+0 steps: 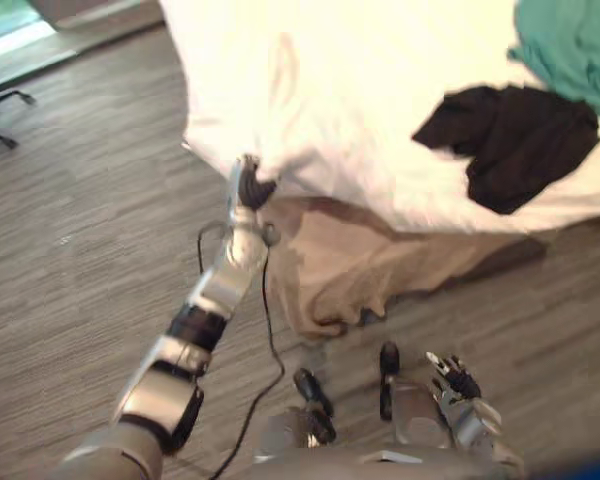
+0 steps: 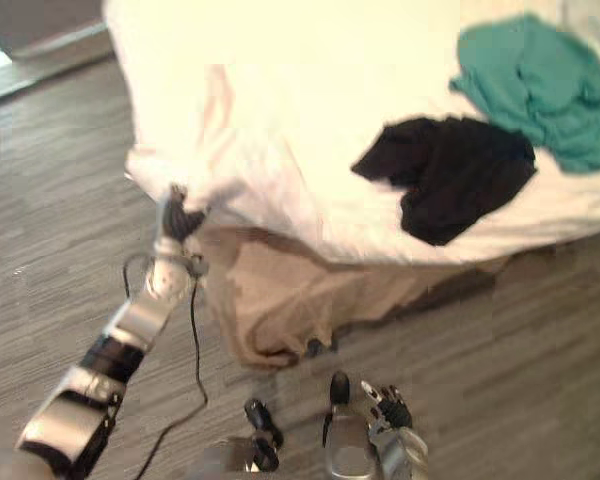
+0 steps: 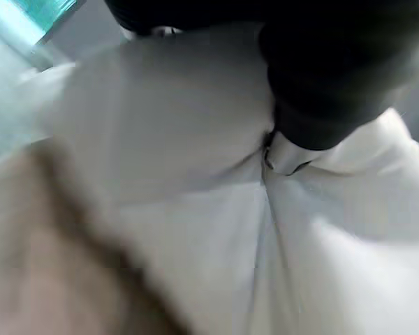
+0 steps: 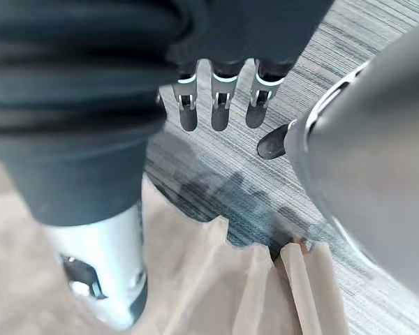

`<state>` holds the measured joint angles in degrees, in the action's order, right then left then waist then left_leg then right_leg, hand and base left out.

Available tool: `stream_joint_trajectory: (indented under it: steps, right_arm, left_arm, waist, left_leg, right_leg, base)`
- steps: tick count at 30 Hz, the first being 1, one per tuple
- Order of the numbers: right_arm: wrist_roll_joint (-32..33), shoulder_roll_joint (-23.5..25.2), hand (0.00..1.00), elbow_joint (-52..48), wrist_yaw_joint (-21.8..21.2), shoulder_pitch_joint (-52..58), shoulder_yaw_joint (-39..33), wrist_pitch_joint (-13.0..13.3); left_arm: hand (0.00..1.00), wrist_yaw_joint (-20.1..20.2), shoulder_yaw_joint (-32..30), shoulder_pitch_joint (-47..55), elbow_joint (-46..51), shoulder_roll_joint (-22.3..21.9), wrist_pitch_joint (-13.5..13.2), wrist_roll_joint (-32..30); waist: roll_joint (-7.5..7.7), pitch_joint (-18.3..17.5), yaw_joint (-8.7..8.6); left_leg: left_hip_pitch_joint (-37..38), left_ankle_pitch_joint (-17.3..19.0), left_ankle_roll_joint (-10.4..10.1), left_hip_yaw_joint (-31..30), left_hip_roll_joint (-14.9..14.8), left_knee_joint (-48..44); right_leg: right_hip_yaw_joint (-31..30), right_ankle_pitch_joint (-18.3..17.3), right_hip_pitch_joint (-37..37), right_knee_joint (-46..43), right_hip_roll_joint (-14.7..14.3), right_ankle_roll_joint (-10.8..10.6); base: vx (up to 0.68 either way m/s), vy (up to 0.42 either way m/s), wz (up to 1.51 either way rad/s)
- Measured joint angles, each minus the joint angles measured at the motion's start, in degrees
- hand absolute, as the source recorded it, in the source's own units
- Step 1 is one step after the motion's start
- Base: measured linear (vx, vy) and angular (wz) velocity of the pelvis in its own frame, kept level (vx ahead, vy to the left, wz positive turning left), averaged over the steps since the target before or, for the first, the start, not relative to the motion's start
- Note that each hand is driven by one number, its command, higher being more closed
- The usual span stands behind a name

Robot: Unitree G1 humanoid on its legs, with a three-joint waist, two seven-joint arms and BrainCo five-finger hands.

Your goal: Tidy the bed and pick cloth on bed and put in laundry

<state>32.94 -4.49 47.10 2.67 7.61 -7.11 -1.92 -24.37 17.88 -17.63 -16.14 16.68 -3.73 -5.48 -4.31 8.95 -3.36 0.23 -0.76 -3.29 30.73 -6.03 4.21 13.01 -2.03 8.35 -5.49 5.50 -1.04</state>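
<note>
While the left hand point(image 1: 250, 190) is pressed into the hanging corner of the white cover point(image 1: 360, 110) at about 10 o'clock of the head view, its fingers are closed on the cover's edge. In the left wrist view, creases are seen running towards it. The right hand point(image 1: 465, 400) is held low at 5 o'clock, slack and wide with nothing in it, above the floor point(image 4: 349, 70) and beside the tan under-sheet point(image 1: 360, 270). That sheet is draped off the bed edge at 6 o'clock and pooled on the floor. The task's cloths are left on the cover: the black cloth point(image 1: 515, 140) at 2 o'clock, close to the bed's near edge, and the teal cloth point(image 1: 570, 45) at 1 o'clock, just beside it and seemingly touching. Both are well apart from either hand. Several risks are judged. If the corner is tugged outward or down, the cover could be dragged further off the bed. The black cloth could then be slid over the edge with it. If the corner is only lightly caught, it could be lost mid-pull and the wrinkles left in. The pooled tan sheet could be snagged or trodden when the bed is approached. When the black cloth is lifted, the teal one could be dragged along. No brand, label or readable writing is made out on the cloths, cover or sheet.
</note>
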Motion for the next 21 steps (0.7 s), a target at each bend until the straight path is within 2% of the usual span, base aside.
stream_joint_trajectory:
  steps: [2,3,6,10,15,17,19,21]
  right_arm:
    - [-0.03,0.04,0.00,1.37,0.58,0.27,-0.11,-1.96]
    - [-0.15,0.03,0.00,2.26,0.76,0.30,-0.71,-3.06]
    - [-0.58,-0.15,0.00,4.05,0.61,0.32,-1.48,-5.33]
    - [-0.90,-0.67,0.00,6.17,-0.68,-0.35,-1.87,-8.18]
    - [-4.98,-0.97,0.00,8.20,-2.64,-1.29,-1.96,-9.58]
    - [-6.87,-1.11,0.00,9.30,-4.01,-1.97,-1.96,-9.53]
    - [-7.41,-1.15,0.00,10.37,-4.83,-2.34,-1.97,-9.21]
    - [-7.98,-1.14,0.00,11.27,-5.36,-2.32,-2.07,-8.91]
  left_arm:
    - [1.00,2.12,-0.06,5.00,0.83,-2.08,-1.77,2.47]
    - [0.00,3.26,-0.09,7.60,2.21,-3.15,-2.77,3.72]
    - [0.00,5.82,-0.23,12.74,5.05,-5.18,-5.18,4.38]
    - [0.00,10.37,-0.62,17.78,6.37,-5.21,-7.27,6.71]
    - [0.00,10.49,-1.10,22.58,3.78,-5.33,-7.17,9.99]
    - [0.00,7.88,-2.44,23.31,-1.26,-6.49,-6.69,13.88]
    - [0.00,3.87,-5.43,24.16,-6.55,-8.09,-6.55,17.56]
    - [0.00,-1.59,-12.14,26.46,-14.75,-9.23,-6.60,20.86]
  waist:
    - [0.71,-1.61,0.19]
    - [1.19,-2.21,0.30]
    - [1.40,-2.75,0.79]
    - [1.10,-3.23,1.26]
    - [1.02,-4.68,1.45]
    - [1.13,-4.76,1.48]
    - [1.58,-5.01,2.46]
    - [2.11,-5.12,3.33]
  left_leg:
    - [1.74,-0.16,-0.25,-0.88,-0.02,1.11]
    - [2.58,-0.18,-0.29,-1.62,-0.05,1.32]
    - [3.20,-0.16,-0.33,-3.70,-0.18,1.33]
    - [4.14,-0.16,-0.33,-6.42,-0.22,1.32]
    - [5.67,-0.16,-0.33,-8.49,-0.29,1.32]
    - [5.86,-0.16,-0.33,-9.51,-0.52,1.32]
    - [5.88,-0.16,-0.33,-9.53,-0.68,1.32]
    - [6.51,-0.16,-0.33,-10.39,-0.76,1.32]
  right_leg:
    - [0.70,0.05,-2.41,1.54,-0.46,-0.09]
    - [1.24,0.06,-3.68,2.36,-0.67,-0.11]
    - [2.69,-0.01,-5.93,3.85,-1.04,-0.23]
    - [3.87,-0.07,-8.37,5.33,-1.80,-0.33]
    - [4.76,-0.24,-11.26,6.76,-2.06,-0.60]
    - [5.23,-0.25,-11.86,6.80,-2.22,-0.61]
    - [5.24,-0.26,-12.03,6.81,-2.38,-0.63]
    - [5.74,-0.41,-12.92,6.99,-2.44,-0.85]
  base:
    - [0.09,-0.012,0.21]
    - [0.08,-0.021,0.14]
    - [0.08,-0.030,0.27]
    - [0.08,-0.048,0.19]
    - [0.09,-0.024,0.11]
    - [0.03,-0.007,0.15]
    - [0.01,-0.003,0.02]
    - [0.00,-0.012,0.15]
